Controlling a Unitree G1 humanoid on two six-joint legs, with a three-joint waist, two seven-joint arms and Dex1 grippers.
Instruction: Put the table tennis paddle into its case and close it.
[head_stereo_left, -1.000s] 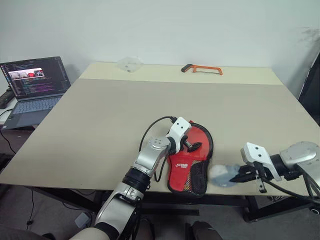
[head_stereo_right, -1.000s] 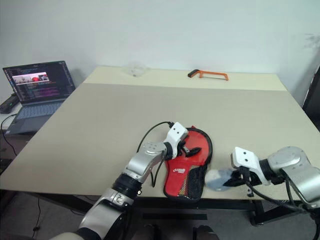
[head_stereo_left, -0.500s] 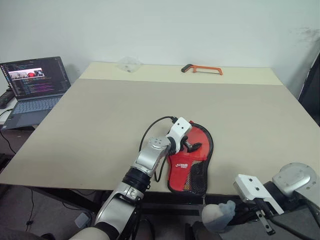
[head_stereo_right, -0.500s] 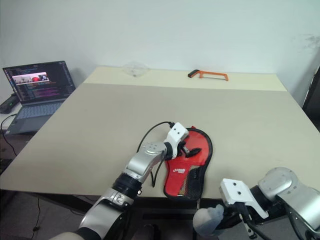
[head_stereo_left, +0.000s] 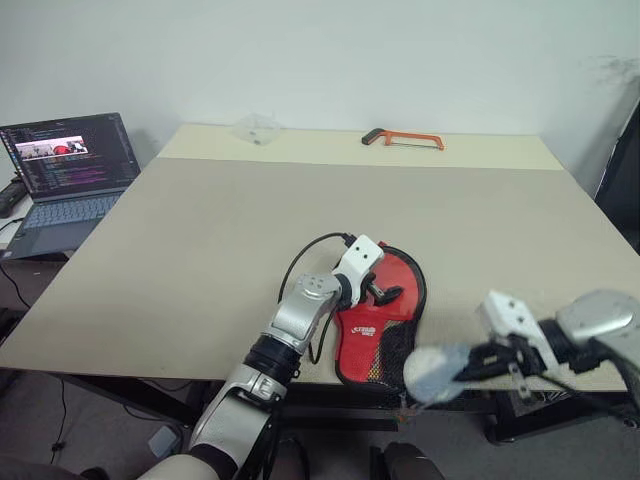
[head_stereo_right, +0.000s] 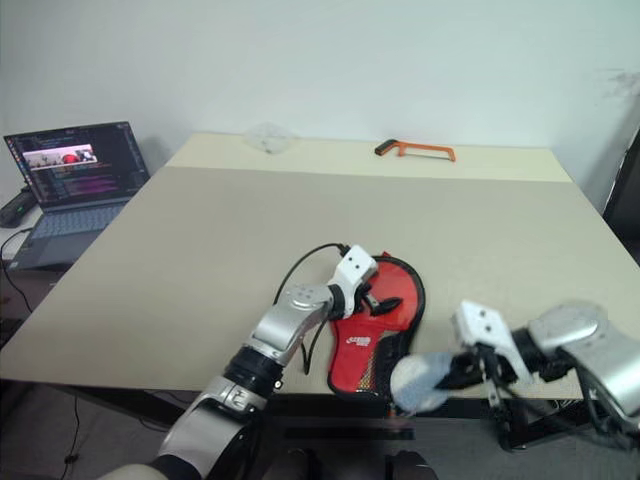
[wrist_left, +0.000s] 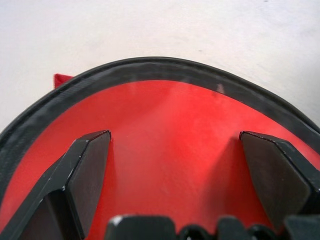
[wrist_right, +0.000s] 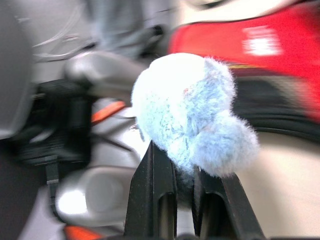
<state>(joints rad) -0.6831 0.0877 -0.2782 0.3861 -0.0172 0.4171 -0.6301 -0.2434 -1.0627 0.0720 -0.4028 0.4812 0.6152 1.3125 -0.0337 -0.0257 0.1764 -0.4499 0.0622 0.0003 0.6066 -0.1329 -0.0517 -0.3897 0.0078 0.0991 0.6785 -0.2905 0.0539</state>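
Observation:
The case (head_stereo_left: 381, 357) lies near the table's front edge, black-trimmed, with mesh at its near end. The table tennis paddle's red blade (head_stereo_left: 400, 277) shows through its clear side. My left gripper (head_stereo_left: 385, 288) rests on the round part of the case, open, fingers (wrist_left: 87, 165) spread over the red surface (wrist_left: 170, 115) inside the black trim (wrist_left: 150, 67). My right gripper (head_stereo_left: 470, 368) hovers at the table's front edge, just right of the case's near end, shut on the small light-blue and white plush toy, which hangs in front of it (head_stereo_left: 430, 370).
An orange-framed hacksaw (head_stereo_left: 403, 137) and a crumpled clear wrapper (head_stereo_left: 259, 127) lie at the far edge of the table (head_stereo_left: 200, 230). An open laptop (head_stereo_left: 65, 165) stands off to the left. A thin black cable loop (head_stereo_left: 305, 262) arches from my left wrist.
My right gripper dipped below the table edge with the plush toy, then rose again; the toy now hangs further left, closer to the case's near end. The left gripper stayed put.

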